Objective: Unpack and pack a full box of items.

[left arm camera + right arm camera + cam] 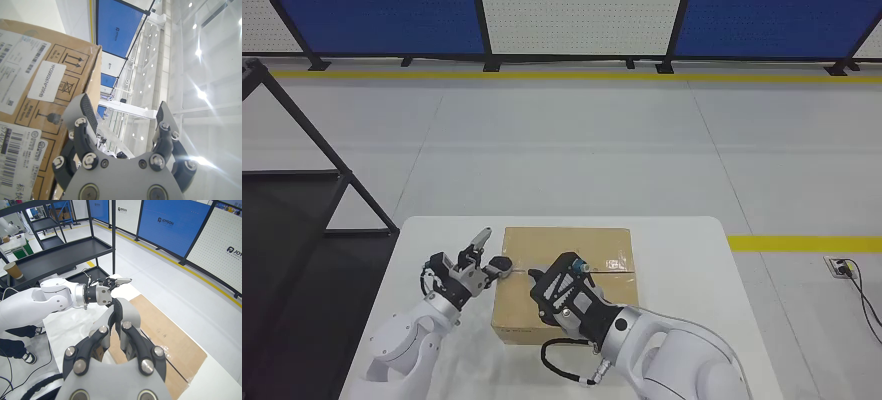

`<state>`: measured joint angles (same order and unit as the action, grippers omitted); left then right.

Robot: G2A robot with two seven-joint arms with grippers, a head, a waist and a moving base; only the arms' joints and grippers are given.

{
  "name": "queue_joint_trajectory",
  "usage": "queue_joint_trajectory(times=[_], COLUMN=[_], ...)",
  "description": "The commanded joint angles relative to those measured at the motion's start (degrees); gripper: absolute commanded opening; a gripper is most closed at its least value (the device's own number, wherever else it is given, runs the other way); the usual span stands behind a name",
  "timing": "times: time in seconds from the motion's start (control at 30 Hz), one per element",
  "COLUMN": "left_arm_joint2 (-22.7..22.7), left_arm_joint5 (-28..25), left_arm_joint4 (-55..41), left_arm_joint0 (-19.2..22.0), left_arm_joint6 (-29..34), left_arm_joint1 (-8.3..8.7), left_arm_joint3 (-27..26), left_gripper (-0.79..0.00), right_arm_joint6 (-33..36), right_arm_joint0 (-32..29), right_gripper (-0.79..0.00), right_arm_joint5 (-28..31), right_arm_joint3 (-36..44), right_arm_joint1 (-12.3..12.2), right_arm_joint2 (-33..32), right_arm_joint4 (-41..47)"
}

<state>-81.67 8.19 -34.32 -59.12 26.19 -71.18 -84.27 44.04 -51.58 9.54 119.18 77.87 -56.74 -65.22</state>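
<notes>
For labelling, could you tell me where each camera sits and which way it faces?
Top view: overhead, facing down at the box on the table; both arms.
Left wrist: beside the box, facing up past the open left tool.
Right wrist: over the box, facing the left arm past the right tool.
All share the box.

box (566, 270): brown, white labels (47, 79) with black barcodes | table (682, 300): white | panels (382, 25): blue | floor stripe (802, 243): yellow | left gripper (123, 102): grey, black ribbed pads (88, 111)

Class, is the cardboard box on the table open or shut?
Shut: the cardboard box has both top flaps lying flat, meeting at the centre seam.
</notes>
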Motion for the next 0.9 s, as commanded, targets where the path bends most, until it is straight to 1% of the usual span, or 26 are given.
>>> queue_joint_trajectory(times=[0.0,0.1,0.37,0.5,0.6,0.67,0.7,0.87], left_arm_joint2=[0.24,0.53,0.68,0.74,0.75,0.69,0.66,0.46], left_arm_joint5=[0.08,0.07,-0.13,-0.42,-0.63,-0.87,-0.94,-1.13], left_arm_joint4=[0.22,0.52,0.75,0.61,0.53,0.39,0.39,0.44], left_arm_joint0=[0.05,0.21,0.35,0.29,0.16,0.03,-0.03,-0.34], left_arm_joint6=[0.00,-0.12,-0.19,-0.18,-0.04,0.05,0.09,0.50], left_arm_joint1=[0.00,-0.02,0.02,0.01,0.02,0.03,0.04,0.12], left_arm_joint3=[0.06,0.17,0.21,0.33,0.50,0.52,0.52,0.35], left_gripper=[-0.095,-0.086,-0.092,-0.086,-0.092,-0.074,-0.077,-0.077], right_arm_joint6=[0.00,0.00,-0.20,-0.77,-1.04,-1.49,-1.60,-1.08], right_arm_joint0=[0.00,0.00,-0.16,-0.37,0.66,1.26,1.58,3.47], right_gripper=[-0.785,-0.785,-0.785,-0.785,-0.785,-0.785,-0.785,-0.785], right_arm_joint5=[0.00,0.00,0.06,0.04,-2.16,-4.07,-4.87,-10.74], right_arm_joint3=[0.00,0.00,-0.03,0.27,0.35,0.18,0.04,-1.23], right_arm_joint1=[0.00,0.00,0.00,0.18,0.61,0.96,1.12,2.03], right_arm_joint2=[0.00,0.00,0.05,1.41,1.98,2.28,2.41,2.88], right_arm_joint4=[0.00,0.00,0.02,-0.73,0.43,1.75,2.36,5.28])
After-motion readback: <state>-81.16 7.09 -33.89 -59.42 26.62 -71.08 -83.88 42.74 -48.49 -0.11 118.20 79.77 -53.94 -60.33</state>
